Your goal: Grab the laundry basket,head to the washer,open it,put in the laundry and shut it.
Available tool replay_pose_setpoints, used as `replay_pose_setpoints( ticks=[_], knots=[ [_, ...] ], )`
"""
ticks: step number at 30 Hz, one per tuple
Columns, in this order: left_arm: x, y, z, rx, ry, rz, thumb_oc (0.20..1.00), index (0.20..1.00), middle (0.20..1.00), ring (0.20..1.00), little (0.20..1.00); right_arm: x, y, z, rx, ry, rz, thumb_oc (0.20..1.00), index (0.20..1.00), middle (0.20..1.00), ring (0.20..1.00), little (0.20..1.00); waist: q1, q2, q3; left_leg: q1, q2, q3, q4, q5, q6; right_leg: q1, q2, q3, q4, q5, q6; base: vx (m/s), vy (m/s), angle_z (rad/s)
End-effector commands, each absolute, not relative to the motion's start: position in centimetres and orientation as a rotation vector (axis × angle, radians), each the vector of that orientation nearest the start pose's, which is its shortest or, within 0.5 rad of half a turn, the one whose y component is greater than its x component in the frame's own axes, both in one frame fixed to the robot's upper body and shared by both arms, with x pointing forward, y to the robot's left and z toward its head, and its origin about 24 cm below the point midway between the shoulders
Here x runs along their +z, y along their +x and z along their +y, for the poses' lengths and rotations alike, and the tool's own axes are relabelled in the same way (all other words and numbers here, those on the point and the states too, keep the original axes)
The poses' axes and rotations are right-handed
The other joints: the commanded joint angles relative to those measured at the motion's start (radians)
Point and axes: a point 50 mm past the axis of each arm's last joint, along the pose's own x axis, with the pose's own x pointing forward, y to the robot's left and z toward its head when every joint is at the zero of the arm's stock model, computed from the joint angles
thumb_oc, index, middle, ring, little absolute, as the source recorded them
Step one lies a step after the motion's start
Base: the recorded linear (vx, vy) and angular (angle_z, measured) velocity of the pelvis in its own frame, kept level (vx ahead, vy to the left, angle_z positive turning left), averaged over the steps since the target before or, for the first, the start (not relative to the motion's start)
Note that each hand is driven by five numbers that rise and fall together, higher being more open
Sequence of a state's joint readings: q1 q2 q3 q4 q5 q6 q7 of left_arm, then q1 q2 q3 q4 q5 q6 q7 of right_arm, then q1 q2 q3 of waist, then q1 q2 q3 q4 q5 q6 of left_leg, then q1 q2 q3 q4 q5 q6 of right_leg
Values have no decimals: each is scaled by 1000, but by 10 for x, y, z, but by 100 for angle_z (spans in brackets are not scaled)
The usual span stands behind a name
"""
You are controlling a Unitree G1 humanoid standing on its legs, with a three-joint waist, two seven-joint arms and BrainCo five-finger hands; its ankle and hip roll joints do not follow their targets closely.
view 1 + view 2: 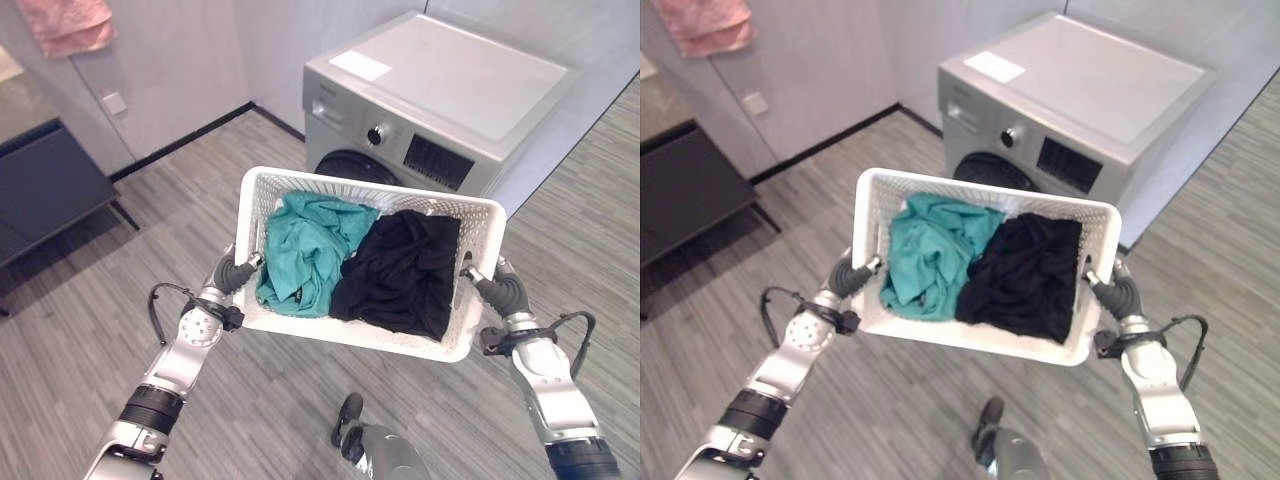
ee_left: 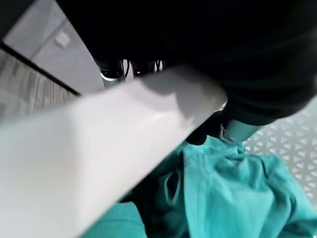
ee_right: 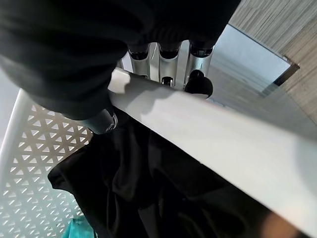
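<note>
I hold a white perforated laundry basket [image 1: 470,206] in the air in front of me, between both hands. Inside lie a teal garment [image 1: 300,255] on the left and a black garment [image 1: 405,268] on the right. My left hand [image 1: 232,273] is shut on the basket's left rim [image 2: 99,158], fingers curled over the edge. On the other side my right hand [image 1: 497,288] is partly closed on the right rim [image 3: 218,134], fingers also curled over the edge. Just beyond the basket stands the silver front-loading washer [image 1: 450,90], its dark round door [image 1: 350,166] closed and partly hidden by the basket.
A dark low cabinet [image 1: 45,190] stands at the left against the wall. A pink cloth [image 1: 68,25] hangs on the wall above it. Grey wood-pattern floor [image 1: 180,200] lies open between the cabinet and the washer.
</note>
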State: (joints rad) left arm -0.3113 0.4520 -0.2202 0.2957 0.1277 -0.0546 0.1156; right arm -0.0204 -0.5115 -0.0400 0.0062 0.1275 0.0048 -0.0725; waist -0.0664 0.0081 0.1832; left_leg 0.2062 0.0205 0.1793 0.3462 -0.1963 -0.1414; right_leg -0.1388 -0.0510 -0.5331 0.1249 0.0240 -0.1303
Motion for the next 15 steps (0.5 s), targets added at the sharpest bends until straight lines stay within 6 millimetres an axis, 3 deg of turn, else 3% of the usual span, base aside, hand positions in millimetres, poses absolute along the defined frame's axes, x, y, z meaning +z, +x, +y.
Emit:
replay_pose_setpoints(
  ticks=[1,2,3,5,6,9,11,13,15],
  knots=[
    [118,315,268,303,625,-177,200,200,200,200,200,138,247,-294,-269,-512,-269,200,200,200,200,200,-3,-9,-66,-171,56,90,280,195,-23,121,32,118,-133,-13,159,131,-68,-9],
    [118,315,268,304,625,-177,200,200,200,200,200,138,246,-294,-268,-512,-268,200,200,200,200,200,-2,-7,-66,-175,61,90,289,192,-26,123,37,119,-136,-12,157,194,-97,-49],
    [116,312,272,330,610,-173,200,200,200,200,200,140,242,-292,-262,-554,-275,200,200,200,200,200,6,-23,-51,-248,102,79,409,224,-32,169,44,148,-163,-21,134,124,-44,-79],
    [118,310,272,342,586,-188,200,200,200,200,200,136,238,-288,-249,-574,-272,200,200,200,200,200,4,-41,-45,-264,201,106,334,191,3,187,24,150,-166,-30,146,144,44,-62],
    [118,309,273,344,581,-192,200,200,200,200,200,134,239,-285,-238,-565,-270,200,200,200,200,200,10,-44,-44,-263,205,96,281,170,24,190,20,167,-164,-33,151,99,134,-30],
    [107,289,290,392,441,-172,200,200,200,200,200,126,239,-270,-171,-523,-267,200,200,200,200,200,56,-45,-48,-273,169,-62,12,136,62,196,22,272,-175,-40,173,119,179,-90],
    [100,277,296,416,422,-150,200,200,200,200,200,122,243,-258,-113,-491,-268,200,200,200,200,200,82,-45,-57,-257,162,-178,-163,162,52,213,20,334,-183,-47,177,177,184,-148],
    [100,271,301,423,423,-150,200,200,200,200,200,121,246,-251,-72,-456,-270,200,200,200,200,200,93,-34,-60,-268,163,-289,-272,222,49,219,28,396,-181,-59,173,148,176,-106],
    [103,270,302,430,432,-160,200,200,200,200,200,121,246,-249,-57,-437,-274,200,200,200,200,200,89,-26,-65,-266,177,-319,-332,261,38,226,32,413,-179,-68,171,94,109,-108]
  ],
)
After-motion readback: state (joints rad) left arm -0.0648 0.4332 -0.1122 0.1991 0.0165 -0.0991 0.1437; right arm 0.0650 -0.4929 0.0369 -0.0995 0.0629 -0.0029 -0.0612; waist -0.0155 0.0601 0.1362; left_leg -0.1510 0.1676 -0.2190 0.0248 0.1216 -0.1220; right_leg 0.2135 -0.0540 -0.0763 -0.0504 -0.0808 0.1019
